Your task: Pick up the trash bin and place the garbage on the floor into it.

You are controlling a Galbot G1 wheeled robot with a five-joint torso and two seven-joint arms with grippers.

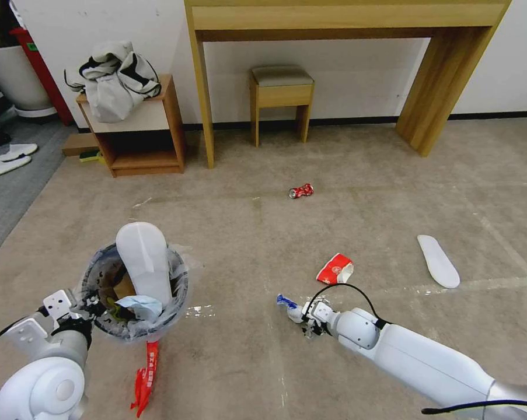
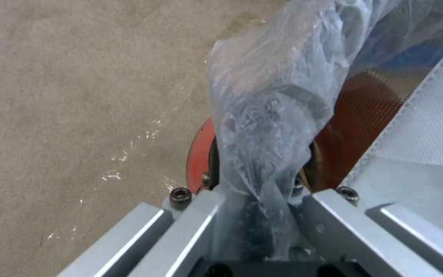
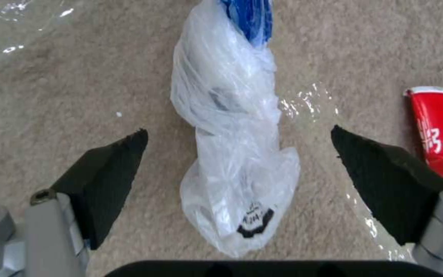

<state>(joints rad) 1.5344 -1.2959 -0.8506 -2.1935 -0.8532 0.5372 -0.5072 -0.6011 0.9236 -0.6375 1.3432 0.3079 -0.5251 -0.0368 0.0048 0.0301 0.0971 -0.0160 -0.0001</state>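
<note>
Jaws of the right gripper (image 3: 239,169) are spread either side of one crumpled white-blue scrap (image 3: 234,154) on the floor (image 1: 362,169); the left gripper (image 1: 91,306) pinches the trash bin (image 1: 108,318) by its bagged rim, one insole (image 1: 143,262) sticking out; four more pieces lie loose: another insole (image 1: 438,261), cup (image 1: 335,269), can (image 1: 301,191), wrapper (image 1: 145,379); open carpet separates them.

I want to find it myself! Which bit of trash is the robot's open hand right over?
Start at the dark grey trash bin the left tool holds by its rim. Look across the carpet to the right tool, open with its fingers either side of a twisted plastic bag. Unlike the flattened red-and-white paper cup beside it, it is see-through white with a blue end.
</note>
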